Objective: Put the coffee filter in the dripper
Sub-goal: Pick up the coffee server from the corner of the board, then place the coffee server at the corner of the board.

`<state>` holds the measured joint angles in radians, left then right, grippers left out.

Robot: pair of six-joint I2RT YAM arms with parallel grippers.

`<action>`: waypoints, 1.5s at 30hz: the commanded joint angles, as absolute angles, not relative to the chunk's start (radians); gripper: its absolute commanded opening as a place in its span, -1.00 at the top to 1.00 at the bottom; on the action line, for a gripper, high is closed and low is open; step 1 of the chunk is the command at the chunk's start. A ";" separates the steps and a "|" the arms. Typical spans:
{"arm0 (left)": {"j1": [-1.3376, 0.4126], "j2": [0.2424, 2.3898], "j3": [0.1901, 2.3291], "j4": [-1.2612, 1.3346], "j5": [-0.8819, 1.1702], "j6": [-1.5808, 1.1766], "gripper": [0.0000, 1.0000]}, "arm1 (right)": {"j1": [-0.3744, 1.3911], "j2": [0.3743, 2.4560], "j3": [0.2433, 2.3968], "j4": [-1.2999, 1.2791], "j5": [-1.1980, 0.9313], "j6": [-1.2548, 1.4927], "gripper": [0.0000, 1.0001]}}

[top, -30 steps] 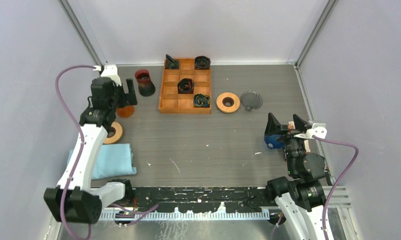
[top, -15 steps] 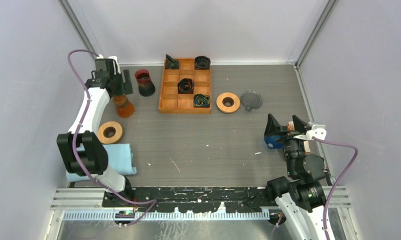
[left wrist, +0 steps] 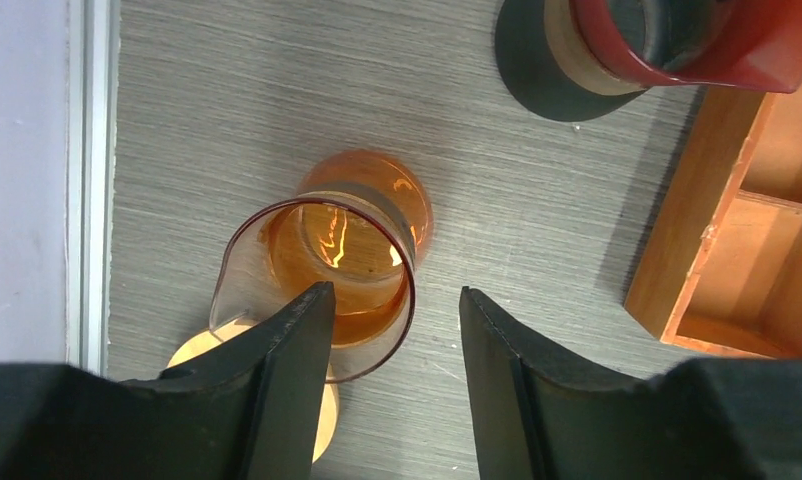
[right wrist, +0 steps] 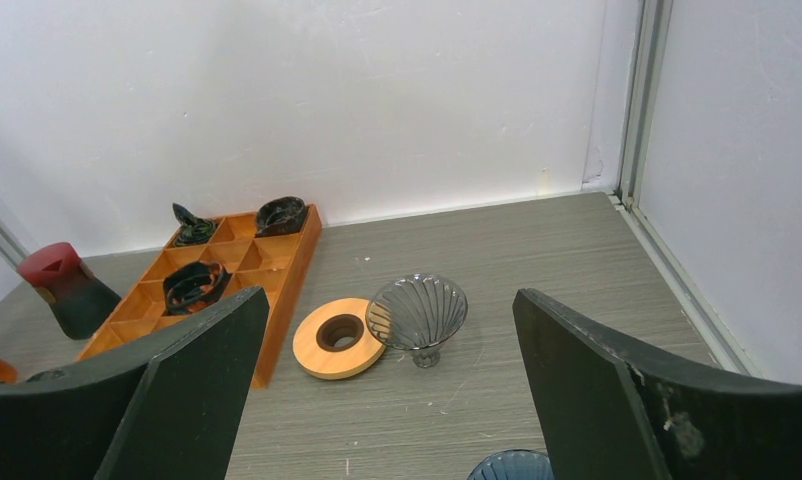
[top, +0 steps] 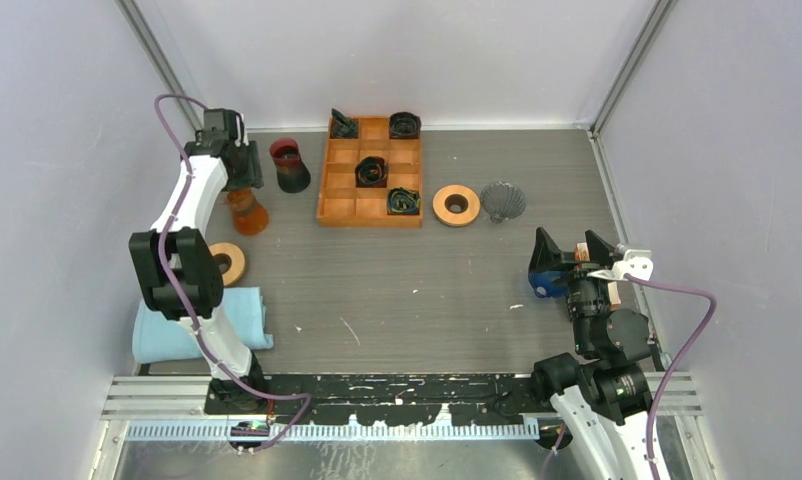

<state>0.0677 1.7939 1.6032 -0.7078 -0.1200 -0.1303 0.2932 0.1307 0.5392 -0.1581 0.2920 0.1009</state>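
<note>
**Orange below, open above: the left pincer [left wrist: 392, 300] hangs over the orange glass dripper [left wrist: 322, 265]**

The left pincer is about half open, and it holds nothing. It is close to the far left corner of the bench [left wrist: 277, 80]. One finger [left wrist: 277, 380] covers part of the glass rim in the wrist view. I cannot tell if they touch. A pale wooden ring [left wrist: 202, 355] peeks out from behind that finger. From above, this ring lies on the near side of the orange glass dripper, by the left edge. A blue cloth [top: 202, 320] lies closer to the near left corner.

A red dripper [top: 290, 165] on a dark base stands just beside the orange one, toward the far edge. Next to it, by the middle of the far edge, is a wooden tray [top: 339, 207] with small boxes. Four dark coffee filters [top: 371, 171] lie in the tray. One is in the far left box, one in the far right box, one near the middle and one in the near right box.

On the right side of the tray lies a second wooden ring [top: 457, 205]. A clear ribbed dripper [top: 503, 200] stands just beside that ring.

The right pincer [top: 571, 250] is near the right edge. It is spread wide and holds nothing. A blue dripper [top: 547, 283] sits just beside it on the bench.
</note>
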 commanded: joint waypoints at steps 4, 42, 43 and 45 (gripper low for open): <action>0.069 1.858 1.678 -0.746 -0.118 -0.128 0.07 | 0.299 0.134 0.541 -0.121 0.301 0.080 -1.00; -0.141 1.515 1.451 -0.899 0.037 -0.140 0.91 | 0.299 0.131 0.547 -0.123 0.257 0.078 -1.00; -0.164 1.495 1.435 -0.897 0.038 -0.149 0.91 | 0.299 0.132 0.547 -0.123 0.255 0.078 -1.00; -0.215 1.464 1.412 -0.897 0.039 -0.161 0.91 | 0.299 0.132 0.546 -0.123 0.251 0.078 -1.00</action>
<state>-0.1402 1.5463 1.4433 -0.9096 0.0090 -0.1272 0.2935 0.1307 0.5381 -0.1581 0.2707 0.0853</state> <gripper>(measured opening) 0.082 0.998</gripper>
